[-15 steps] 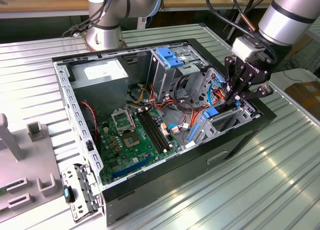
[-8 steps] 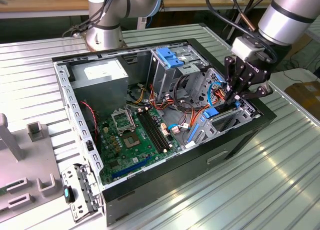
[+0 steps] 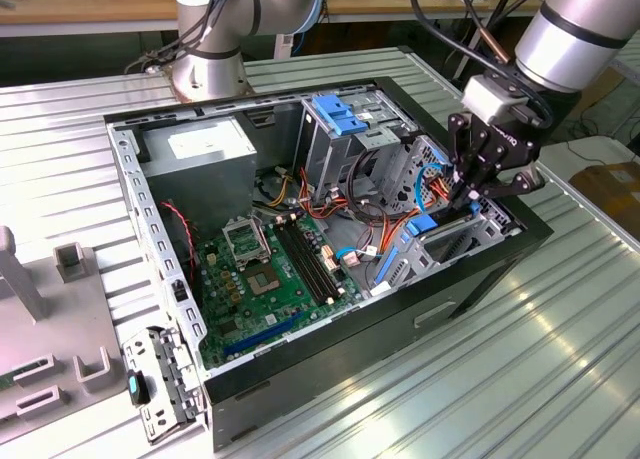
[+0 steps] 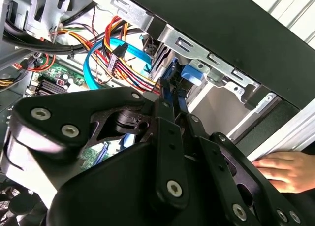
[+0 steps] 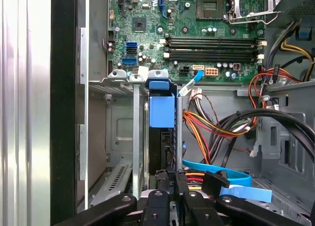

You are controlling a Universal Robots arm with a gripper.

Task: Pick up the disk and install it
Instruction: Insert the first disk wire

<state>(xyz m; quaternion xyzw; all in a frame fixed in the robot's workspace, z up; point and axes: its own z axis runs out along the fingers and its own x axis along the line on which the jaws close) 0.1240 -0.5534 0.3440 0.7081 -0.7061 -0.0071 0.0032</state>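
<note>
The disk (image 5: pixel 161 113), a dark drive in bright blue carrier rails, stands on edge in the metal drive bay (image 5: pixel 135 137) at the front corner of the open computer case (image 3: pixel 480 279). In the exterior view, the disk (image 3: pixel 424 222) shows its blue end just below my gripper (image 3: pixel 462 197), at that view's right. My gripper (image 5: pixel 171 179) is shut on the disk's near edge, its black fingers (image 4: pixel 165 113) pinching the blue rail. Past the fingertips, the blue tab of the disk (image 4: pixel 191 74) sits against the bay's frame.
Orange, red and blue cables (image 5: pixel 216 132) crowd the space beside the bay. The motherboard (image 3: pixel 270 269) lies on the case floor, a grey power supply (image 3: pixel 205 144) at the back. A blue latch plate (image 3: pixel 340 114) tops the upper cage. A hand (image 4: pixel 283 169) rests outside the case.
</note>
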